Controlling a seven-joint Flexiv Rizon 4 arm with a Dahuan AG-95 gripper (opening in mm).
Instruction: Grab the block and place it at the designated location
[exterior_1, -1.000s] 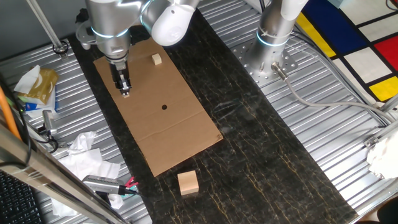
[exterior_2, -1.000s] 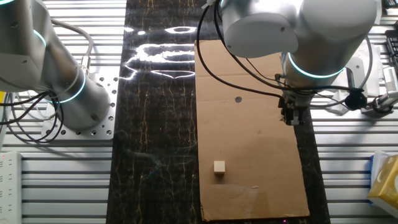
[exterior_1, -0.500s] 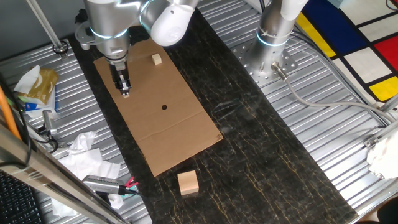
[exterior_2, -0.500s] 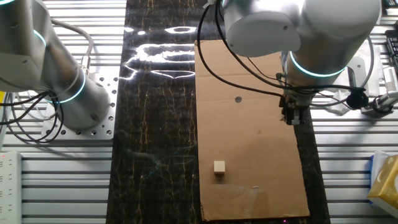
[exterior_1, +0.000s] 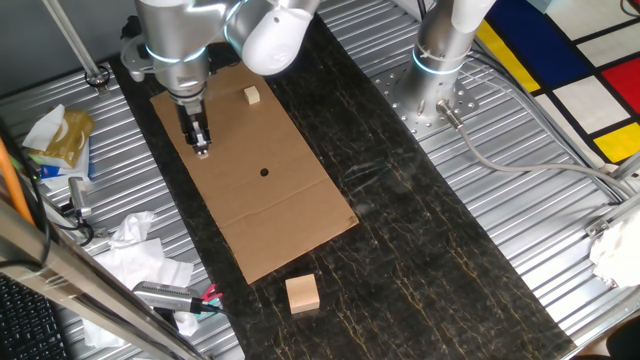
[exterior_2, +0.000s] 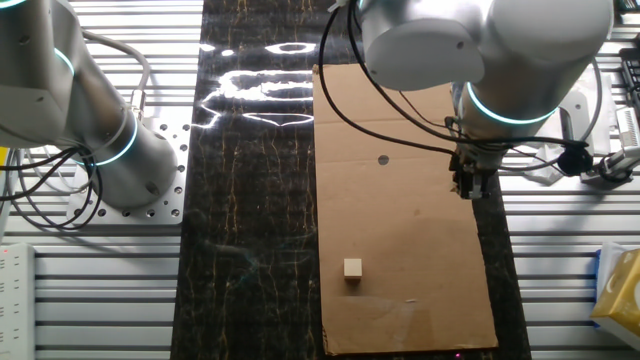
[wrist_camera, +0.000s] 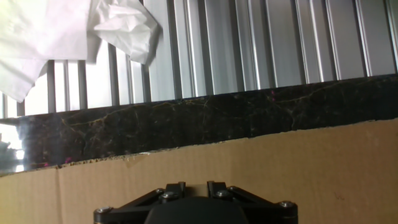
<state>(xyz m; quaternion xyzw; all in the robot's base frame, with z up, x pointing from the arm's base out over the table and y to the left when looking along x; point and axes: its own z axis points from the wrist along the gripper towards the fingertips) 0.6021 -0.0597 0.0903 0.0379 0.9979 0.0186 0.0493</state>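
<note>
gripper (exterior_1: 202, 150): fingers together on a pale speck; held still over the last second above cardboard sheet (exterior_1: 300, 200). designated location (exterior_1: 264, 172): near, unoccupied. carry not yet begun.

Tiny tan block (exterior_1: 203, 151), seemingly gripped; black dot (exterior_1: 264, 172) uncovered.

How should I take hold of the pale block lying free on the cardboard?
Pinch the pale block across two opposite side faces, coming straight down from above. It is a small cube sitting flat on the cardboard, top face up, with nothing beside it.
</note>
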